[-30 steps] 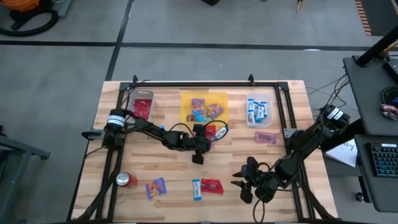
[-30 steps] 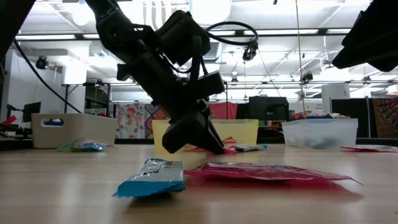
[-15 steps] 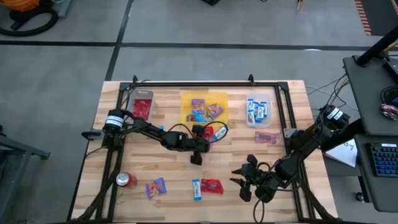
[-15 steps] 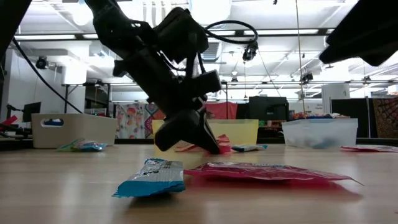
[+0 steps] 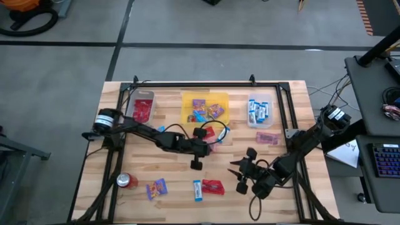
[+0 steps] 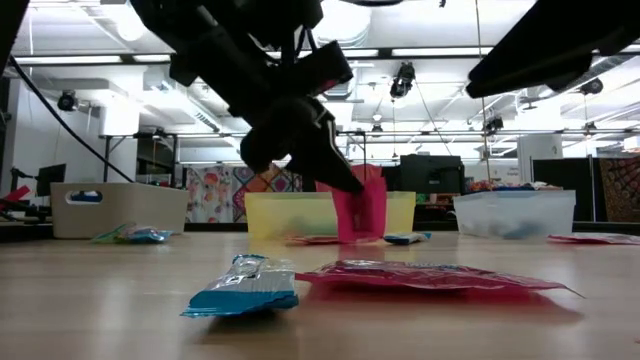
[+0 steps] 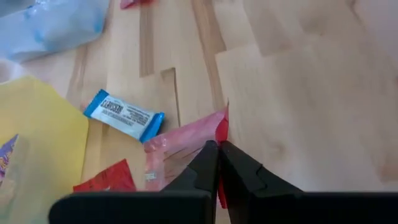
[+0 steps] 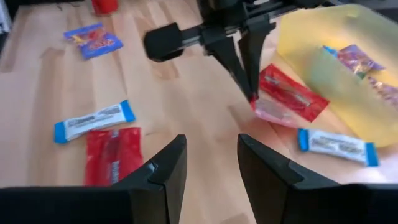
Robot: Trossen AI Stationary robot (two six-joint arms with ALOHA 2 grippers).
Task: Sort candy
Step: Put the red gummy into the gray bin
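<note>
While the wooden table (image 5: 112, 119) still carries loose candy, three bins line its far edge: a yellow bin (image 5: 205, 107) in the middle, a clear bin (image 5: 260, 111) to its right, another bin (image 5: 143, 104) to its left. Left gripper (image 5: 210, 139), fingers pressed together, pinches a red packet (image 6: 360, 205) by one edge, lifted just in front of the yellow bin. Right gripper (image 5: 239, 177) hovers near the front with its fingers spread, holding nothing. Risk: an edge pinch may slip, dropping the packet short of its bin. Unsorted red packet (image 5: 213, 186), blue-and-white bar (image 5: 197, 190) and purple packet (image 5: 156, 188) lie near the front edge.
</note>
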